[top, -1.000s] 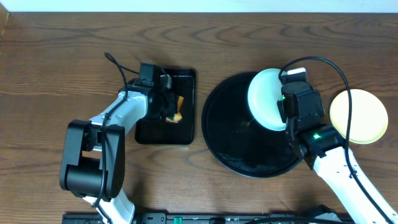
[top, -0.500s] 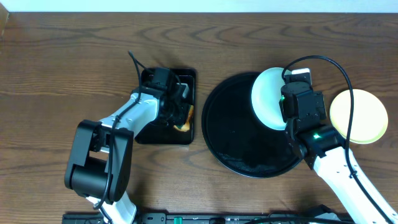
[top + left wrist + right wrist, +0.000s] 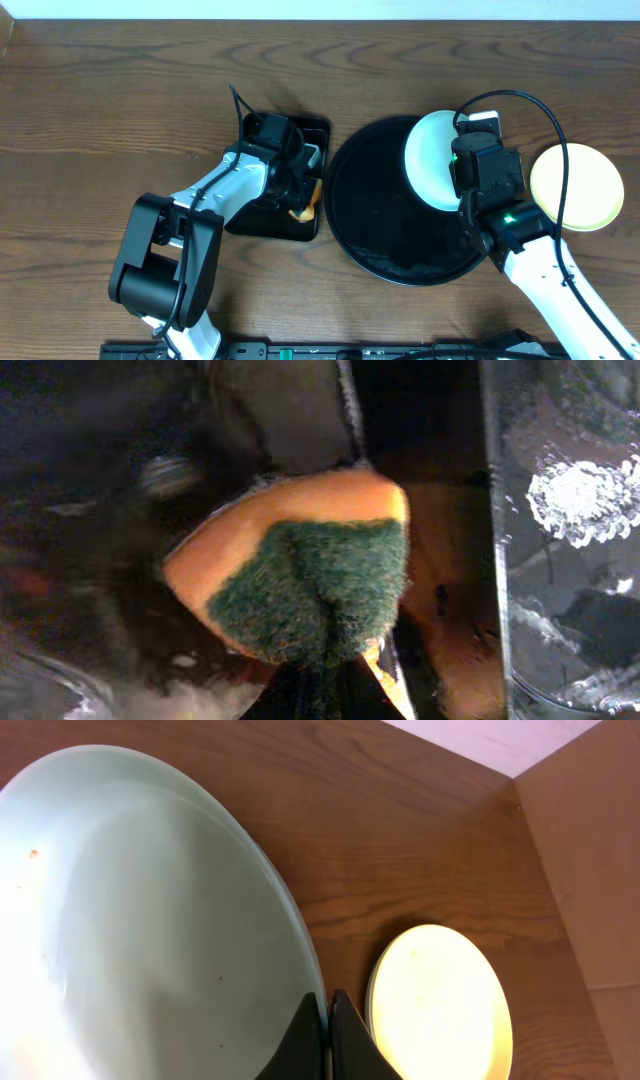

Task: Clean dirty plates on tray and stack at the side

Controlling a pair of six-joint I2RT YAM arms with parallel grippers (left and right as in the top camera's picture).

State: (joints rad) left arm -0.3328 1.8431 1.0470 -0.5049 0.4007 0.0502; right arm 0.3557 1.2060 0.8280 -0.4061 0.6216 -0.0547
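- Plates counted: two. One mint plate (image 3: 430,158) is held tilted over the tray (image 3: 385,225). One yellow plate (image 3: 577,187) lies flat on the worktop (image 3: 100,100) beside it.
- Right end effector (image 3: 322,1025) pinches the mint plate's rim; the right wrist and overhead views show this.
- Left end effector (image 3: 300,190) clamps one sponge (image 3: 310,580); its green pad shows only in the left wrist view.

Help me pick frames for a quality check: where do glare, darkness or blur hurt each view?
Overhead: evenly lit and sharp, with only faint reflections on the glossy black tray. Left wrist: dim, the sponge very close and soft, its surroundings dark, with white glare at right. Right wrist: the mint plate washes out to white at lower left, and the yellow plate glows overexposed.
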